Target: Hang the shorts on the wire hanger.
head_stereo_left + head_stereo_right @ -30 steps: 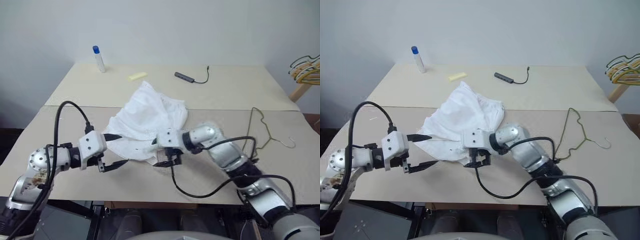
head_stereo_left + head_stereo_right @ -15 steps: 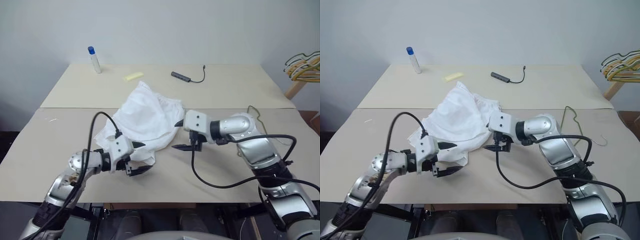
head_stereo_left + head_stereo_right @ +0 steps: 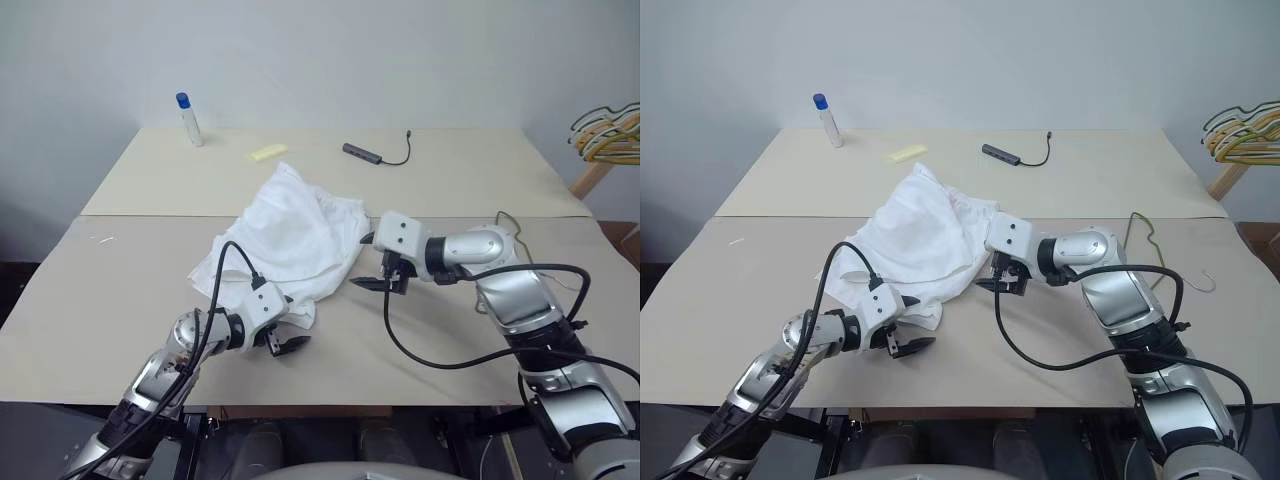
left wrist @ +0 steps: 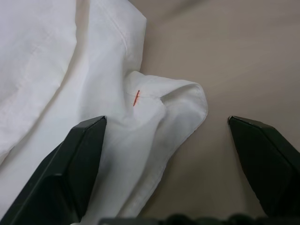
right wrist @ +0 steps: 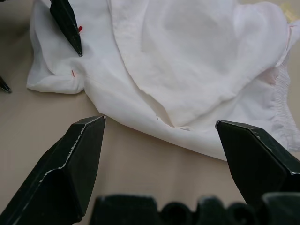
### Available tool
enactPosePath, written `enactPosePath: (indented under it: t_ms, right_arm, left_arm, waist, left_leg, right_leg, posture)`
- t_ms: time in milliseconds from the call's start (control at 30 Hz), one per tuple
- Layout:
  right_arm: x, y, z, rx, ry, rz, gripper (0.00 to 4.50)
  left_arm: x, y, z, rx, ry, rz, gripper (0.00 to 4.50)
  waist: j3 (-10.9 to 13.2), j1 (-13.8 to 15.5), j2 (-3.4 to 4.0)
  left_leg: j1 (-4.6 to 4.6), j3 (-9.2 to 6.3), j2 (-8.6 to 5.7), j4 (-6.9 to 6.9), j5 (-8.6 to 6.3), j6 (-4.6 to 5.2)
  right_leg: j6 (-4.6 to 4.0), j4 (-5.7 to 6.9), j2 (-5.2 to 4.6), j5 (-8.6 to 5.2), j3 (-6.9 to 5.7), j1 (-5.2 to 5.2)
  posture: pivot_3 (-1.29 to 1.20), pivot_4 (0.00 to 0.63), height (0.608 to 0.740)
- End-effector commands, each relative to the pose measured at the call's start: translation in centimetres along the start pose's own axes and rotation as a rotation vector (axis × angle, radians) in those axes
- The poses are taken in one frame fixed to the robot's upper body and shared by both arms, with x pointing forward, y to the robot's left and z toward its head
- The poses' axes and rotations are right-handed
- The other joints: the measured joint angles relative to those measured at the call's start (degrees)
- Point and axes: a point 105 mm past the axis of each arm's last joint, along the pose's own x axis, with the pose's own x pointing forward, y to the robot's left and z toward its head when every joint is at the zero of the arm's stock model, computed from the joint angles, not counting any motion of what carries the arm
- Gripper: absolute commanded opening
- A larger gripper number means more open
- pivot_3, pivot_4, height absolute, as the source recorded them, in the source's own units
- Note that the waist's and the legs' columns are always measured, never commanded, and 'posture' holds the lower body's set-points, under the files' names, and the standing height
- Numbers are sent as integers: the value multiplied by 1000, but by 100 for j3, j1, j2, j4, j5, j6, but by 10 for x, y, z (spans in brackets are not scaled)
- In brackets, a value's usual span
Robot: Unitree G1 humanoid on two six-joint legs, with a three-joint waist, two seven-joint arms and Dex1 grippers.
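Shorts [image 3: 290, 235]: crumpled at frame centre, unheld. Left gripper [image 3: 284, 334] wide open and empty, straddling the lower hem corner, seemingly to pinch it. Right gripper [image 3: 372, 264] also wide open and empty at the right edge; hanger [image 3: 1143, 232] lies apart at right, awaiting.

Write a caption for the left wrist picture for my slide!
The open left end effector straddles a folded corner of the white shorts with a tiny red mark, on the tan table.

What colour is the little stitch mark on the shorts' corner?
Red-orange, on the white shorts; clearest in the left wrist view.
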Motion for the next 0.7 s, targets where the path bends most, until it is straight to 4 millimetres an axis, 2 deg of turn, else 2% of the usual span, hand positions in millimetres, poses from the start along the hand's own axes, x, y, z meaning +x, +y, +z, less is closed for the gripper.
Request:
enactPosePath:
  t_ms: [33,100,167,200,300,333,500,533,633,700]
  right_arm:
    - [-4,-13,12,-55,-18,-46,4467]
    - [-3,-14,12,-56,-18,-49,4500]
    - [-1,-14,12,-55,-18,-51,4500]
    - [-1,-15,11,-55,-18,-52,4500]
    - [0,-14,10,-54,-16,-54,4500]
    - [0,-14,10,-53,-14,-54,4500]
    - [-1,-16,6,-57,-1,-59,4500]
    - [-2,-17,4,-63,6,-65,4500]
    - [-2,-24,-6,-167,55,-111,4500]
    - [-1,-32,-12,-275,92,-151,4500]
  left_arm:
    - [5,2,-3,-30,15,24,4317]
    - [4,3,-3,-44,13,29,3961]
    - [4,5,-4,-58,10,41,3293]
    - [4,6,-4,-70,4,45,3141]
    - [5,8,-5,-84,10,60,2020]
    - [5,9,-6,-81,17,64,1823]
    - [-1,10,-6,-64,12,71,213]
    - [-3,10,-5,-51,1,67,69]
    - [-21,6,-1,45,-32,14,69]
    - [-40,4,4,68,-69,-28,69]
  waist:
    - [0,1,0]
    - [0,7,0]
    - [0,6,0]
    - [0,6,0]
    - [0,6,-1]
    - [0,6,-1]
    - [-1,-1,-1]
    - [-1,-4,0]
    - [0,-24,0]
    - [0,-29,0]
  left_leg:
    - [0,0,0,0,0,0]
    - [0,0,-1,0,0,0]
    - [0,0,0,0,0,0]
    - [0,-1,0,0,0,0]
    - [1,-1,0,0,0,0]
    - [1,-1,0,0,0,0]
    - [1,-1,0,0,0,0]
    - [1,-1,0,0,0,0]
    - [1,0,1,-1,0,0]
    - [1,4,2,-2,0,0]
  right_leg:
    - [0,0,0,0,0,1]
    - [1,-1,0,0,0,1]
    - [0,-1,0,0,-1,1]
    - [0,0,0,0,0,1]
    - [0,0,0,0,0,1]
    - [0,0,0,0,-1,1]
    - [0,0,0,0,0,2]
    - [0,0,1,1,0,1]
    - [0,-1,1,0,1,-2]
    - [0,-1,0,0,4,-6]
  posture:
    - [-23,0,740]
    - [-22,0,740]
    - [-19,0,740]
    - [-18,0,740]
    - [-15,0,740]
    - [-14,0,740]
    - [-8,0,740]
    - [-8,0,740]
    - [-7,0,740]
    - [-5,0,740]
